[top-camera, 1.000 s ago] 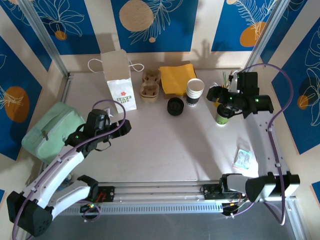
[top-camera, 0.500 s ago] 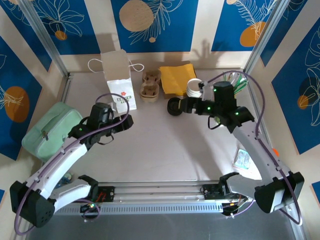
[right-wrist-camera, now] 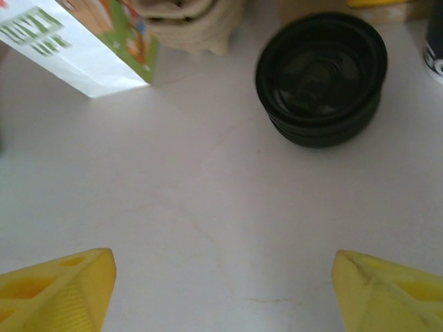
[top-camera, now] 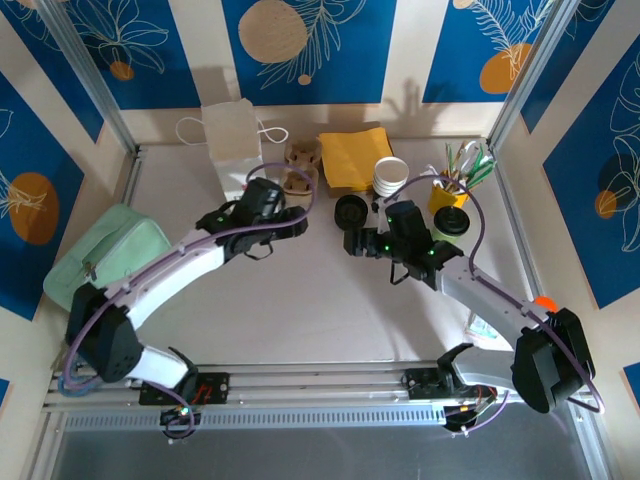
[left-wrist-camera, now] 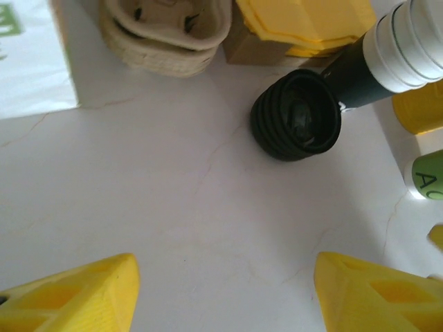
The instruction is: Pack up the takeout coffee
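The coffee (top-camera: 452,226) stands upright at the desk's (top-camera: 300,300) two o'clock, beside a yellow holder (top-camera: 440,193). It is probably light, thin-walled and crushable, so a gentle mid-body hold suits. The left tool (left-wrist-camera: 225,277) and right tool (right-wrist-camera: 221,273) are spread wide and empty.

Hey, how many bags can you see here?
2: a white paper handled bag stands at the back left; a pale green soft bag lies at the left edge. None looks hidden.

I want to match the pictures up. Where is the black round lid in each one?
Top external: black lid, just above the middle.
Left wrist: lid upper right of centre.
Right wrist: lid at upper right.
Shared landmark: the white paper bag, left of it everywhere.
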You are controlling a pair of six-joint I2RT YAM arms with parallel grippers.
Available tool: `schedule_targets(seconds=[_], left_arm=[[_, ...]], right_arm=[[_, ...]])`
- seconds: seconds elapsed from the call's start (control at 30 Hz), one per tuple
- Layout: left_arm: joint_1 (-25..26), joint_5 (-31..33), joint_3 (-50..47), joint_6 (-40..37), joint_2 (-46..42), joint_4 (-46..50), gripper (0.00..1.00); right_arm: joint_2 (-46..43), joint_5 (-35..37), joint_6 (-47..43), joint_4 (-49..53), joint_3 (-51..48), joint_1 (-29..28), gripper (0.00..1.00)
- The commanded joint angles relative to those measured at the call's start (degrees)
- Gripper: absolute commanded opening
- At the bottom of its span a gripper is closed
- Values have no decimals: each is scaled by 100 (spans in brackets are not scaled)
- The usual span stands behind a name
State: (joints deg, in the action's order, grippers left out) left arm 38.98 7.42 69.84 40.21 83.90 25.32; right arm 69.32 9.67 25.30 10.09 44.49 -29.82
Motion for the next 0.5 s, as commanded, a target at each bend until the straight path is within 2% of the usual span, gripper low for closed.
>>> schedule_targets(seconds=[0.0, 0.3, 0.47], left_arm=[[201, 557, 625, 53, 556, -161, 67], [245, 1112, 1898, -253, 1988, -510, 72], [3, 1165, 2746, -468, 2760, -134, 72]], right_arm=[[35, 829, -153, -611, -157, -130, 81], [445, 1121, -94, -795, -160, -246, 82], [559, 927, -148, -742, -31, -312, 81]])
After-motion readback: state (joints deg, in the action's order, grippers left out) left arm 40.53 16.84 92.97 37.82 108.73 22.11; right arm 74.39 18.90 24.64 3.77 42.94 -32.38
